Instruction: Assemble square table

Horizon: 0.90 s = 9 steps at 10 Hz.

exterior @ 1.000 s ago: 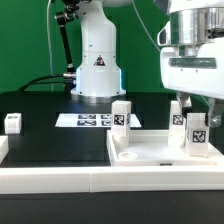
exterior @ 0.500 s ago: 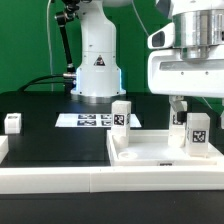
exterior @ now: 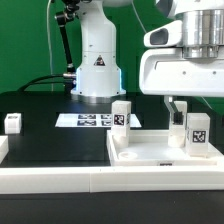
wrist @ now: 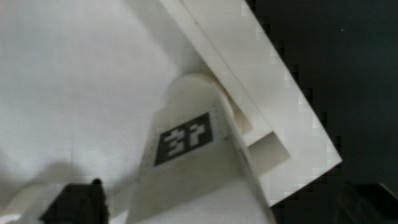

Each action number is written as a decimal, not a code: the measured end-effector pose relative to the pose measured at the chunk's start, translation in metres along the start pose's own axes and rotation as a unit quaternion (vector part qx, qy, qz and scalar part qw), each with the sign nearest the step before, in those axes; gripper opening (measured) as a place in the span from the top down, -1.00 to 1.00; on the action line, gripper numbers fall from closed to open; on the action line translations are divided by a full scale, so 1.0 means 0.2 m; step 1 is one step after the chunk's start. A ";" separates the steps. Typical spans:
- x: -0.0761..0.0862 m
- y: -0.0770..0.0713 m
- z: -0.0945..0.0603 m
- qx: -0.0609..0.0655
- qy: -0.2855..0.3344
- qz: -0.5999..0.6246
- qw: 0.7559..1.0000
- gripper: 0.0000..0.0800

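The square table's white slab [exterior: 150, 152] lies at the exterior view's right, against the front rail. Three tagged white legs stand upright on it: one at its left corner [exterior: 121, 114], one further back [exterior: 178, 122] and one at the right [exterior: 198, 132]. Another leg [exterior: 12, 122] lies alone on the black surface at the far left. My gripper [exterior: 186, 106] hangs open just above the two right-hand legs and holds nothing. In the wrist view a tagged leg [wrist: 185, 140] stands on the slab [wrist: 80, 90] by its raised rim, and two dark fingers show at the frame's edge.
The robot's white base [exterior: 97, 65] stands at the back centre, with the marker board [exterior: 88, 120] lying flat in front of it. A long white rail [exterior: 55, 178] runs along the front edge of the black work surface. Cables trail at the back left.
The gripper has shifted slightly sideways, its jaws opening a little wider. The legs and slab stayed put.
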<state>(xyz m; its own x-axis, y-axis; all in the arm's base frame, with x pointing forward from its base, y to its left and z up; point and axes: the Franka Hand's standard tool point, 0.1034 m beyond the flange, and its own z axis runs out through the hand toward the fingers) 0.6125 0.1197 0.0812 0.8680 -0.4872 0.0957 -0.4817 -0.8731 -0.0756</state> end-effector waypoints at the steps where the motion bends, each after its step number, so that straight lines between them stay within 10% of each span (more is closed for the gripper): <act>1: 0.00 0.00 0.00 -0.001 0.000 -0.027 1.000 -0.62; 7: 0.02 0.02 0.00 -0.008 0.004 -0.136 0.991 -0.55; 9: 0.02 0.02 0.00 -0.008 0.004 -0.118 0.993 0.27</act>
<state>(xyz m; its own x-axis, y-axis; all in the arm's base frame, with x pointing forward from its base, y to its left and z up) 0.6137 0.1142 0.0815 0.9560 -0.2693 0.1168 -0.2671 -0.9631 -0.0339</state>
